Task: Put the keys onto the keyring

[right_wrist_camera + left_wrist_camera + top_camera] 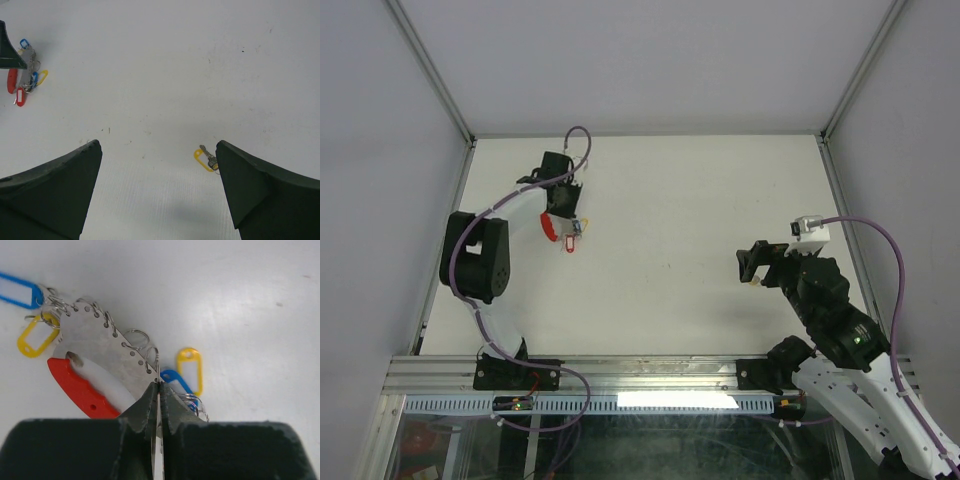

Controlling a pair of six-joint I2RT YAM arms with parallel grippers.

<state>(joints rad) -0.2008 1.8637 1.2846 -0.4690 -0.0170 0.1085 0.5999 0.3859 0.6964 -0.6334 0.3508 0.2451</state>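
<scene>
Partly done, I judge: the left gripper point(158, 388) is clamped on the keyring point(95, 347) at the table's far left, several key tags point(17, 290) hanging from it, while a yellow-tagged key point(207, 159) lies loose beneath the right gripper point(157, 145), its jaws wide apart.

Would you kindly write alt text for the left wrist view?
The left hand is shut on the thin edge of the keyring, a silvery perforated plate with a red arc, over a white table. Blue tags and yellow tags lie by small rings along it.
</scene>
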